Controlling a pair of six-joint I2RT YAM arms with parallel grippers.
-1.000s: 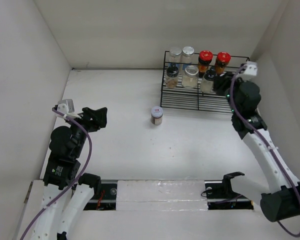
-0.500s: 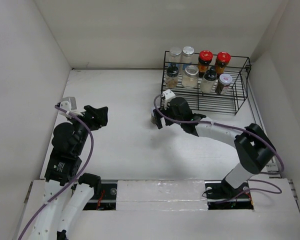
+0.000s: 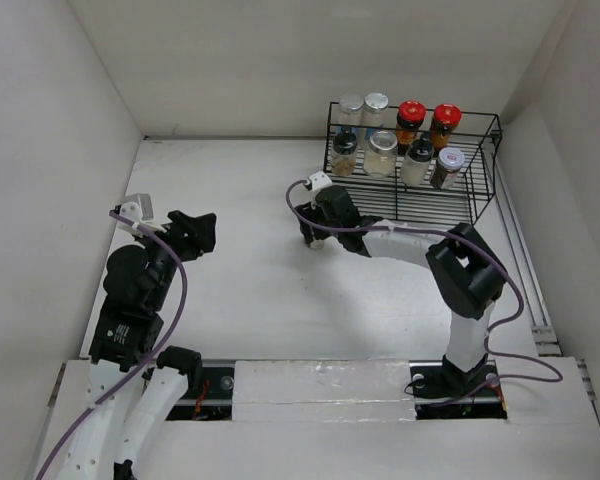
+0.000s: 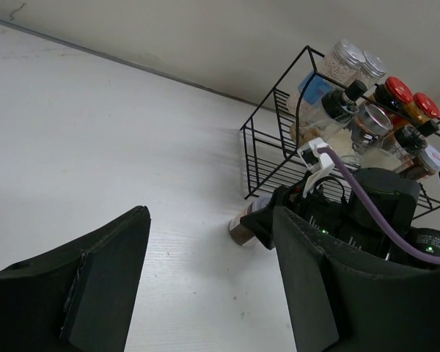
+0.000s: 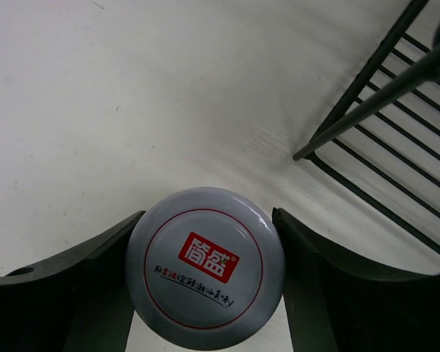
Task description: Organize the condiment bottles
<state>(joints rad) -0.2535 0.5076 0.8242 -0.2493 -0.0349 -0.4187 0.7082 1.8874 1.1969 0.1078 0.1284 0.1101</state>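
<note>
A silver-lidded glass spice jar [image 5: 205, 268] with a red logo on its lid stands on the white table, just left of the rack; it also shows in the left wrist view [image 4: 243, 226] and barely in the top view [image 3: 315, 243]. My right gripper [image 3: 312, 228] [image 5: 209, 220] is closed on the jar, its fingers [image 5: 103, 279] down on either side of the jar's lid. Two red-capped dark bottles [image 3: 411, 112] [image 3: 446, 115] and several other condiment bottles [image 3: 382, 150] stand in the rack. My left gripper [image 3: 195, 232] [image 4: 209, 213] is open and empty over the left of the table.
The black wire rack [image 3: 410, 205] stands at the back right against the wall, its near corner [image 5: 367, 103] close to my right gripper. White walls enclose the table on the left, back and right.
My right arm has swung from the rack's right end down to the lone jar and now grips it. One more silver-lidded jar stands in the rack. The left arm has barely moved.
</note>
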